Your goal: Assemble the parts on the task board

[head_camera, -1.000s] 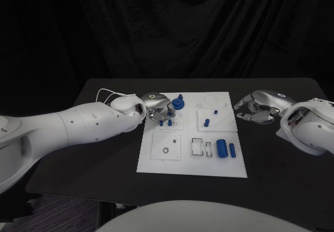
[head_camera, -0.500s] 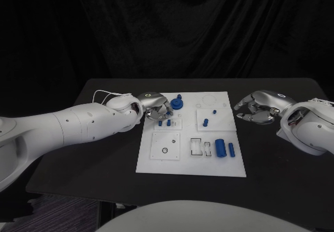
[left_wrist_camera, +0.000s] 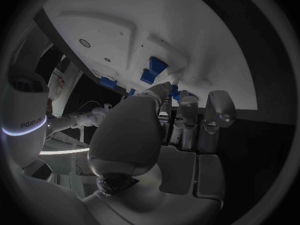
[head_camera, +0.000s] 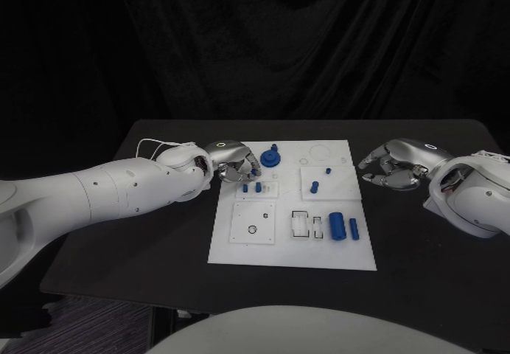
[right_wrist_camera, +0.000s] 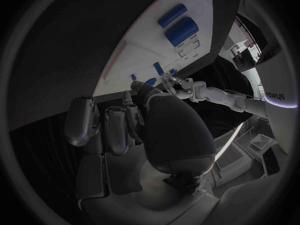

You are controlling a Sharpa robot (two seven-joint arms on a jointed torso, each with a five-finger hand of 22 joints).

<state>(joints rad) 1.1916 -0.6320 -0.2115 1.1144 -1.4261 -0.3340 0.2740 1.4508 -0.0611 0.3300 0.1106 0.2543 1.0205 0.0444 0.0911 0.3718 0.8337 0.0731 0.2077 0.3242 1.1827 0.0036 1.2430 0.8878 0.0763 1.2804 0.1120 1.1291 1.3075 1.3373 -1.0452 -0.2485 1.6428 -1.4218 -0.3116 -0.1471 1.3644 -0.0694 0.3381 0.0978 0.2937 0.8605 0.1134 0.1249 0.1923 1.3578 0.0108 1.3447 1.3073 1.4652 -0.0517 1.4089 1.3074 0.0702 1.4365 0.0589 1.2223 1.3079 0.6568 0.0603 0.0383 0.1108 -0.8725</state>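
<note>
On the white task board (head_camera: pixel 295 251) lie blue parts (head_camera: pixel 338 225); both robot hands' fingers curl, the left holding a small blue part, the right holding nothing.

One task board (head_camera: pixel 293 254) lay on one worktop (head_camera: pixel 159 236). On the board stood or lay blue parts of a few kinds — one geared piece (head_camera: pixel 270 157) at the far edge, two short pegs (head_camera: pixel 250 188) side by side on a raised white block, two more small pegs (head_camera: pixel 321 179) on a second block, and two cylinders near the right edge, one thick (head_camera: pixel 337 226) and one thin (head_camera: pixel 353 228). More than seven blue parts were plainly visible. The raised white blocks numbered three — the third (head_camera: pixel 255 221) carried two dark rings. Two rectangular slots (head_camera: pixel 306 223) sat beside the cylinders. Two hands were present, one left hand (head_camera: pixel 236 164) and one right hand (head_camera: pixel 389 168).
</note>
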